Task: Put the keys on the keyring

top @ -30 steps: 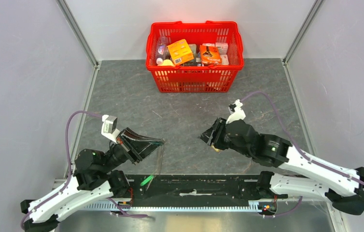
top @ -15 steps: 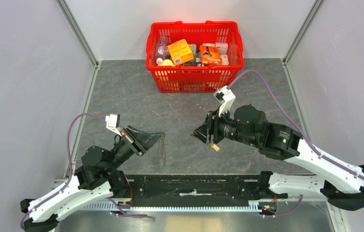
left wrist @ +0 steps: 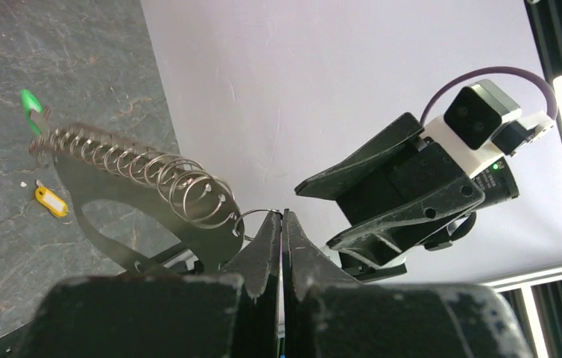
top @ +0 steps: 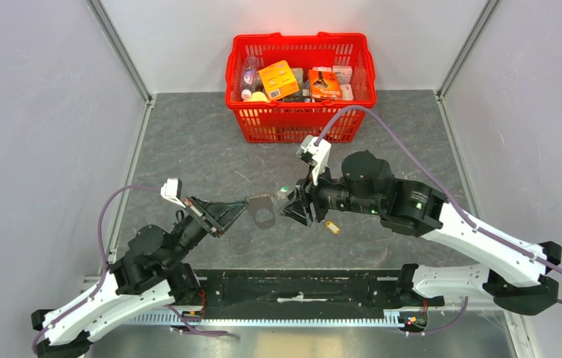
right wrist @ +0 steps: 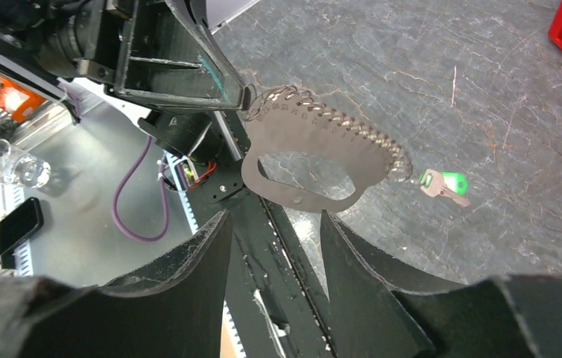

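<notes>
Left gripper (top: 239,209) is pinching fully closed on the small thin metal keyring (left wrist: 257,213), with its flat grey strap loop (right wrist: 315,139) sticking out past the fingertips. The tiny green-tagged key (top: 284,191) is hanging at the far end, right by the right gripper (top: 291,207), whose jaws are sitting about halfway apart, holding nothing. The yellow-orange-tagged key (top: 332,227) is lying on the dark grey table (top: 211,149) to the right of those fingers.

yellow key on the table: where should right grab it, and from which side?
By the tag, with the right gripper coming straight down and its fingers across the tag's short width. The yellow key lies flat on the table, apart from other things, so only its long edges can be pinched. That probably leaves both ends free.
</notes>
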`<act>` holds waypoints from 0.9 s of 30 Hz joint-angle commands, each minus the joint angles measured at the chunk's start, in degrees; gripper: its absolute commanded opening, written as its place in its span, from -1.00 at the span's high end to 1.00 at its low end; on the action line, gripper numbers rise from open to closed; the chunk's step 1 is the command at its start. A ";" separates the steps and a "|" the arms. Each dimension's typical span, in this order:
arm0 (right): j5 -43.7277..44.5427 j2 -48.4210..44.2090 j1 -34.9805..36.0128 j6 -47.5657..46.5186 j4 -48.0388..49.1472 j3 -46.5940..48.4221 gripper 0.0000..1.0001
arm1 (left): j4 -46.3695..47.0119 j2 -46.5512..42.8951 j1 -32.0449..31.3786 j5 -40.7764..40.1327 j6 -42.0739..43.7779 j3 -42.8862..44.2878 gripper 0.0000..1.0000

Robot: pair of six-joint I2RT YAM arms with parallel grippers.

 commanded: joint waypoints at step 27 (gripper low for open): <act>10.81 11.53 7.45 -5.98 17.88 1.48 -0.10 | 3.15 -0.90 -0.30 -8.01 -12.34 -1.12 0.96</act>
